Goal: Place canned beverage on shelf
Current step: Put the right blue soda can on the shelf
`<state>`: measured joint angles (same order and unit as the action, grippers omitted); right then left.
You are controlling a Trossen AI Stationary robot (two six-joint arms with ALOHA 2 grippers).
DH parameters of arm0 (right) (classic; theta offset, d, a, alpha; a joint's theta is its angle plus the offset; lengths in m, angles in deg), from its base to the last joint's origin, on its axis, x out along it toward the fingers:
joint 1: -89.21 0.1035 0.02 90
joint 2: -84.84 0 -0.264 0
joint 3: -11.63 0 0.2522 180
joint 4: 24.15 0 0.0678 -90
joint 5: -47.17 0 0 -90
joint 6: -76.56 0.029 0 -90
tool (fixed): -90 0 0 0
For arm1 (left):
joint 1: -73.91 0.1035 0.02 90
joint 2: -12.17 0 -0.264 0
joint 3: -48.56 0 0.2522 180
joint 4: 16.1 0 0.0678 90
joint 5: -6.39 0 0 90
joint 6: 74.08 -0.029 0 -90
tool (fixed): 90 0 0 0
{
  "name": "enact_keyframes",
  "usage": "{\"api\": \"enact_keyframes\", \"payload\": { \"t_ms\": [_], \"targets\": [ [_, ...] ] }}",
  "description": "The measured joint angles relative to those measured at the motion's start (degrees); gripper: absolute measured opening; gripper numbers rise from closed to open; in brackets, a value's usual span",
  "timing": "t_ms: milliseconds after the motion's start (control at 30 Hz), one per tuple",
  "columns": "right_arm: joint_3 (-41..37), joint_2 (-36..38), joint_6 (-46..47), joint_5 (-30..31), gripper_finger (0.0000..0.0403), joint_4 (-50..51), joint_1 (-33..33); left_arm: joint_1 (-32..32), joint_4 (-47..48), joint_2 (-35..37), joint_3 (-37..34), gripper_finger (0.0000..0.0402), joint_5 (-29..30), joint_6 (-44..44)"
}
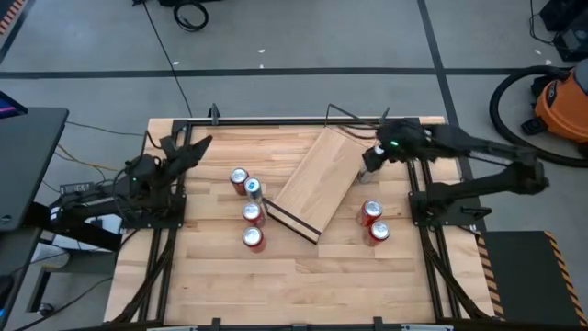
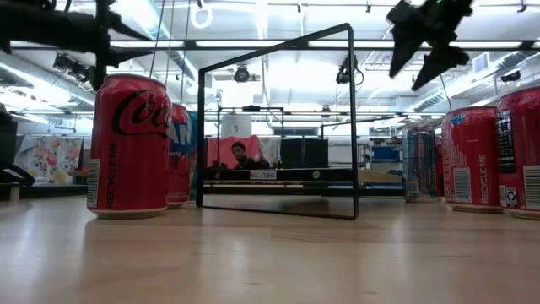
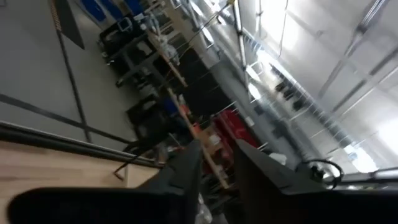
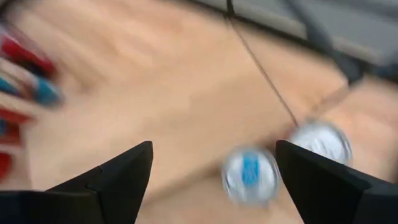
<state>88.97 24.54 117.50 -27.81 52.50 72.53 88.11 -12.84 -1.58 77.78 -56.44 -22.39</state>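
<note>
The shelf [image 1: 312, 179], a light-wood board with a dark near end and a thin black wire frame [image 2: 274, 118], lies slantwise on the table's middle. Several red cans [image 1: 253, 212] stand upright left of it, and two more [image 1: 374, 222] stand to its right. My right gripper [image 1: 367, 168] hangs open above the shelf's far right part, slanting down, nothing between its fingers [image 4: 118, 180]; its blurred wrist view shows two can tops [image 4: 249, 174] below. My left gripper [image 1: 197, 145] is raised over the table's far left corner, slightly open [image 3: 217, 165], pointing at the room.
The table's black frame rails [image 1: 170, 230] run along both sides, beside each arm's base. An orange vacuum cleaner [image 1: 560, 101] stands on the floor beyond the far right. Bare wood [image 1: 303, 285] lies along the near edge. A large red can [image 2: 131, 143] stands close to the low camera.
</note>
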Motion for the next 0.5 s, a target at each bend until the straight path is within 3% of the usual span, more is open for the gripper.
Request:
{"api": "enact_keyframes", "payload": {
  "t_ms": [100,200,500],
  "targets": [
    [5.5,-7.8,-7.1,-5.0,0.0348,7.8,-2.0,0.0,1.3,-2.2,3.1,0.0138,-0.1,-1.9],
    [8.2,-12.9,-18.4,-8.0,0.0348,8.6,-1.9,0.0,1.4,-4.1,5.4,0.0151,-1.8,-4.8],
    [9.3,-20.9,-37.9,-9.2,0.0348,12.5,-5.4,0.0,1.3,-5.4,8.0,0.0151,-10.3,-7.5]
  ]
}}
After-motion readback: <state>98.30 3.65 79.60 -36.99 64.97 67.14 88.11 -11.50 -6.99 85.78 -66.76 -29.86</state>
